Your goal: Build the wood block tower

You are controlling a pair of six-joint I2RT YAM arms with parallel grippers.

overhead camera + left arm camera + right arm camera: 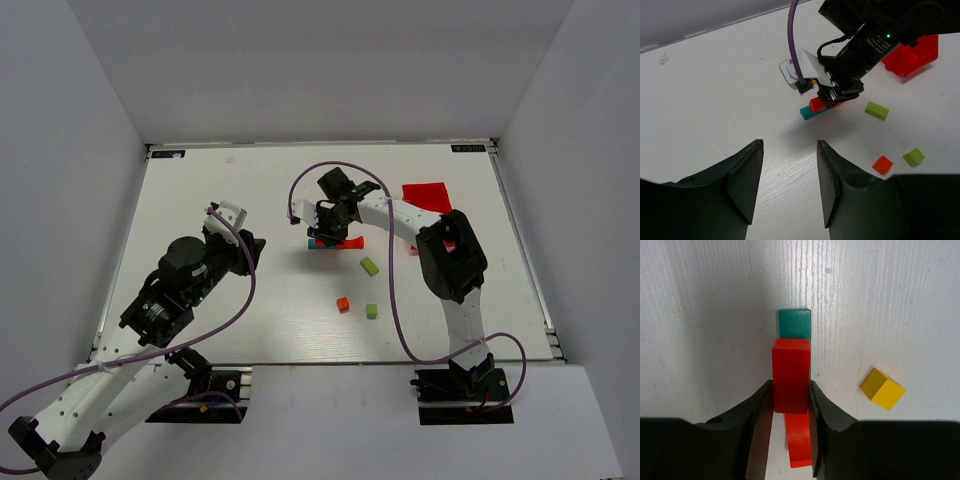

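The right gripper (790,386) is clamped on a short red block (791,365), one finger flat on each of its long side faces. It holds the block directly over the teal bar (795,322), which lies on the table (250,320) and forms the foot of the tower. A longer red bar (799,440) lies along the teal bar beneath the held block; whether the block already rests on the stack I cannot tell. A yellow cube (882,388) sits on the table just beside the teal bar. Two lime-green blocks (876,110) (914,156) and a small red cube (882,164) lie loose, nearer the arm bases than the teal bar. A red bin (912,52) stands beyond the bar. The left gripper (789,150) hangs well apart from the teal bar, fingers spread and empty. These painted wooden pieces look light, rigid and smooth, so they probably slip or topple easily. A squeeze across two flat opposite faces near the middle seems best.
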